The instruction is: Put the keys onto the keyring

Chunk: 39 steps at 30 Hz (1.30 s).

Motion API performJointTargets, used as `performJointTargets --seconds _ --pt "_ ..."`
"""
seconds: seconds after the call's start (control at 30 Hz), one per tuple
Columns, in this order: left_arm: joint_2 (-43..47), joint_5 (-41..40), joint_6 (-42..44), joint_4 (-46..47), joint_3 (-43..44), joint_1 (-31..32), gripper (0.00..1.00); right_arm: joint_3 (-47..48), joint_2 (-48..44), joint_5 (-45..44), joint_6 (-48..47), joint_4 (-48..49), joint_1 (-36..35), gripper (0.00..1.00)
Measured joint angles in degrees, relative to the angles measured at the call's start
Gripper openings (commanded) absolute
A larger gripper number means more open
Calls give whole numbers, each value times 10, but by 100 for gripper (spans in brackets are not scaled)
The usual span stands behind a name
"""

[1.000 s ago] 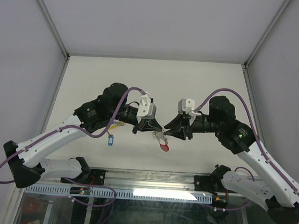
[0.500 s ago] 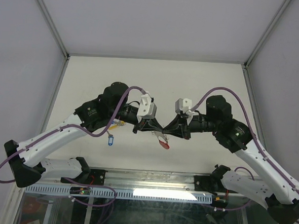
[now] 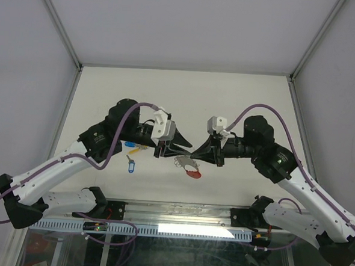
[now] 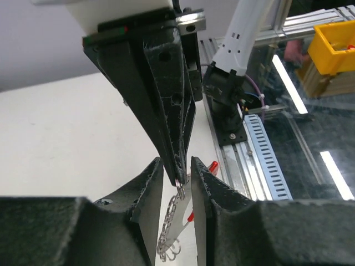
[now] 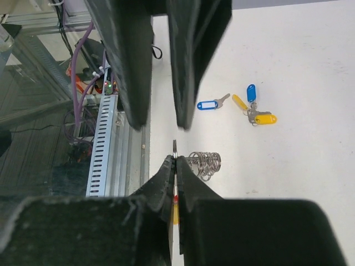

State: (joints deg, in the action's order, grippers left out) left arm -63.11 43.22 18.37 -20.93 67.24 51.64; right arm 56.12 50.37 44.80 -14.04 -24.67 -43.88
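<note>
Hanging from clamped right tool (image 5: 175,162), keyring (image 5: 203,163), left tool (image 4: 177,173) parted

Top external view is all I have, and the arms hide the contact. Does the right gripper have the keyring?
Observer: Yes. Right wrist view: the right gripper is shut on a small ring of the keyring.
Operator: And the other arm?
Observer: Left wrist view: the left gripper is open, its fingers either side of the right gripper's tips.
Operator: Keys?
Observer: Right wrist view: four keys on the table, one blue-tagged key apart from the rest.
</note>
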Motion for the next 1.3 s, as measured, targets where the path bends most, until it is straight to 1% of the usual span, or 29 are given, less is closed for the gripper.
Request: performJointTargets --seconds 0.1,0.23,0.4,0.53,0.73,1.03,1.3 --pt "40 -15 -27 53 -29 0 26 -21 -13 -10 32 34 0 0" --pt "90 -35 -73 136 -84 0 27 -69 -52 -17 101 114 0 0" --pt "119 -60 -122 211 -141 0 29 -103 -86 -20 178 216 0 0" --pt "130 -89 -146 246 -167 0 33 -115 -94 -24 219 288 0 0" --pt "152 -123 -167 290 -178 0 34 -151 -96 -35 258 379 -1 0" --pt "161 -127 -182 334 -181 0 38 -196 -94 -51 280 490 -2 0" --pt "161 -132 -202 369 -214 0 39 -233 -100 -88 305 592 -2 0"
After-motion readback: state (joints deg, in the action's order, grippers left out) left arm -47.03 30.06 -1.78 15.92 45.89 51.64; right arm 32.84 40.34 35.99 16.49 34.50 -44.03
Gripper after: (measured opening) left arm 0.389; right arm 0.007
